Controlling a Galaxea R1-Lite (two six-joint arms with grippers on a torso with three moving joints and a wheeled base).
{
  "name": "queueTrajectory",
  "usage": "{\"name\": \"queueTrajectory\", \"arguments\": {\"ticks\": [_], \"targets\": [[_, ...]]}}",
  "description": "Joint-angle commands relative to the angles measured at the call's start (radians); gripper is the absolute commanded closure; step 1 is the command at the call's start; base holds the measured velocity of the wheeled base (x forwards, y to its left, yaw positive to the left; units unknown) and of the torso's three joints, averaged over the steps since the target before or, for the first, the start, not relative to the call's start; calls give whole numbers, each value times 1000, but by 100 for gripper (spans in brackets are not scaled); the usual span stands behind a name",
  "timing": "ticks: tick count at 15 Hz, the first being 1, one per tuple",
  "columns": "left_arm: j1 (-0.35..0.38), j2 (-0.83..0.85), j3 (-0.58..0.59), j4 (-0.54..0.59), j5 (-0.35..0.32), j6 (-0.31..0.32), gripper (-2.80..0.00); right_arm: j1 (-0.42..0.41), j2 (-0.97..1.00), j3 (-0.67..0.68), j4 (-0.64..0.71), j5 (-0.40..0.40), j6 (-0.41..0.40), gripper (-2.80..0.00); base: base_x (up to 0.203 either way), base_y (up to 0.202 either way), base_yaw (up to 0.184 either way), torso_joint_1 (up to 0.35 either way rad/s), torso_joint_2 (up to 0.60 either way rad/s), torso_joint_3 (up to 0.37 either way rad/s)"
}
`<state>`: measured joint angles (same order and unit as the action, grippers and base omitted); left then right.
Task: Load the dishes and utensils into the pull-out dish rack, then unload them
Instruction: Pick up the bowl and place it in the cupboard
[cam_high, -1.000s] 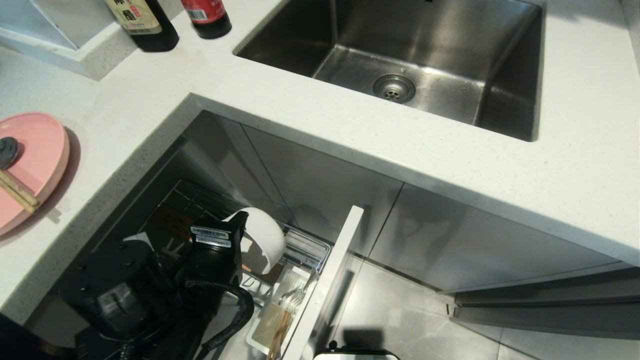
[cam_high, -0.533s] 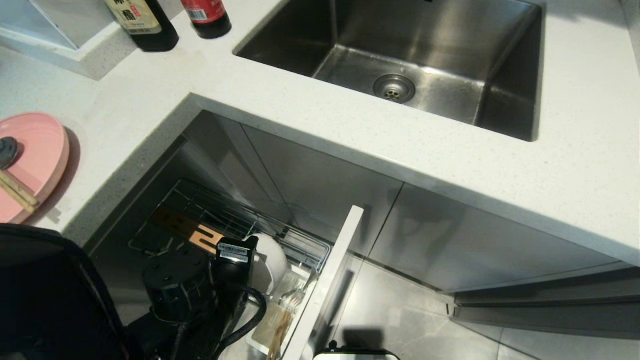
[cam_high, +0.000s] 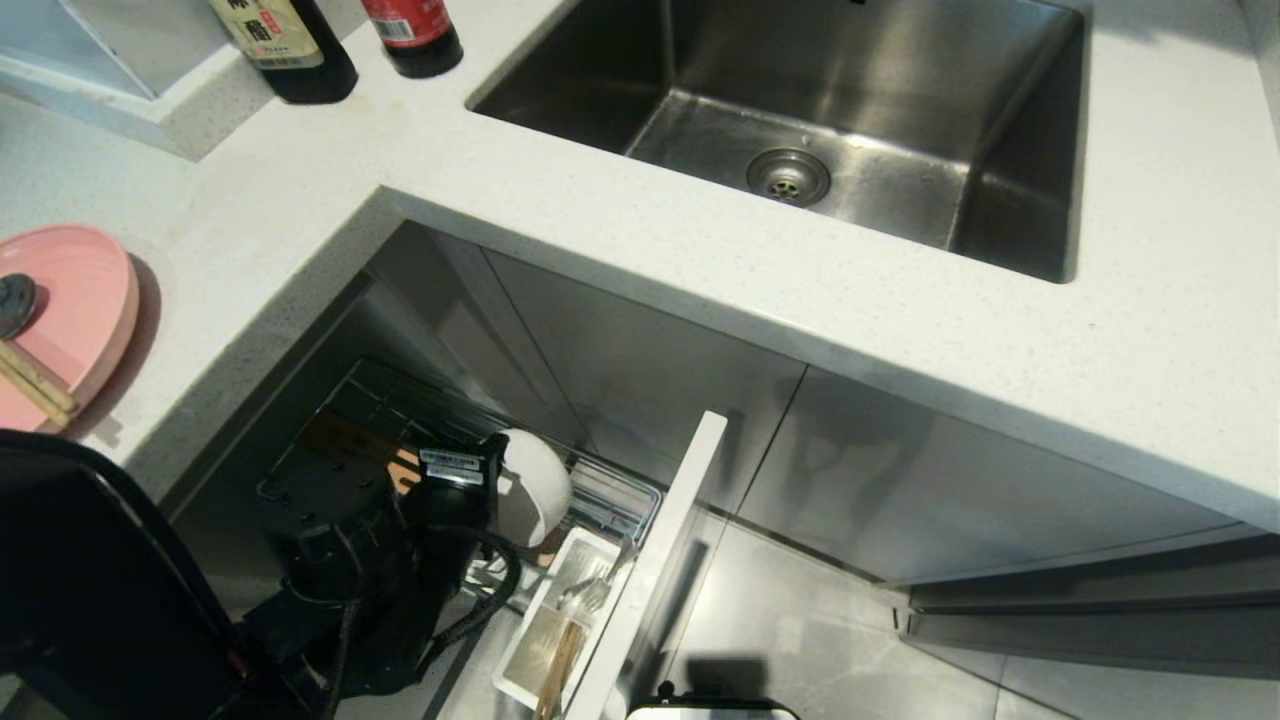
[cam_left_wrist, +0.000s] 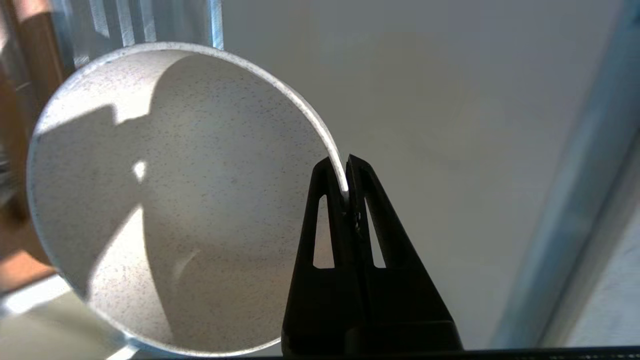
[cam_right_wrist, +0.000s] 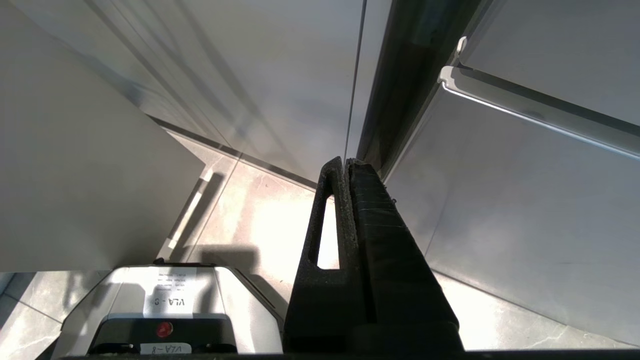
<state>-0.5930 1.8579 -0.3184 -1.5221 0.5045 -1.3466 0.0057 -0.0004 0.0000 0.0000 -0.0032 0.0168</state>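
Left gripper (cam_left_wrist: 346, 175): pinching rim of white bowl (cam_high: 535, 485), lower left of head view, over the wire rack (cam_high: 610, 500).
Right gripper (cam_right_wrist: 346, 167): pressed together, empty, held level beside cabinet fronts.
Pink plate (cam_high: 75, 310): far left on counter (cam_high: 640, 270), chopsticks (cam_high: 35, 380) lying across it.
Utensil cup (cam_high: 545, 640): bottom centre, against the rack's pale front.

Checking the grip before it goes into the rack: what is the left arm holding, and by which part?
The white bowl, pinched at its rim by the left gripper.
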Motion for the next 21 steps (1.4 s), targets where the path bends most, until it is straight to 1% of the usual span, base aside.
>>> {"name": "queueTrajectory", "arguments": {"ticks": [1,3,5,7,11,15,21], "targets": [[23,-7,-23,-8,-10,-9,0,0,0,2,0,0,0,0,0,0,0,0,0,0],[36,6,-37,-8,-29,-12,0,0,0,2,0,0,0,0,0,0,0,0,0,0],[49,37,-53,-8,-36,-47,0,0,0,2,0,0,0,0,0,0,0,0,0,0],[51,50,-60,-8,-61,-75,0,0,0,2,0,0,0,0,0,0,0,0,0,0],[87,53,-71,-8,-107,-112,0,0,0,2,0,0,2,0,0,0,0,0,0,0],[89,49,-82,-8,-110,-149,0,0,0,2,0,0,0,0,0,0,0,0,0,0],[114,80,-134,-8,-110,-156,0,0,0,2,0,0,0,0,0,0,0,0,0,0]]}}
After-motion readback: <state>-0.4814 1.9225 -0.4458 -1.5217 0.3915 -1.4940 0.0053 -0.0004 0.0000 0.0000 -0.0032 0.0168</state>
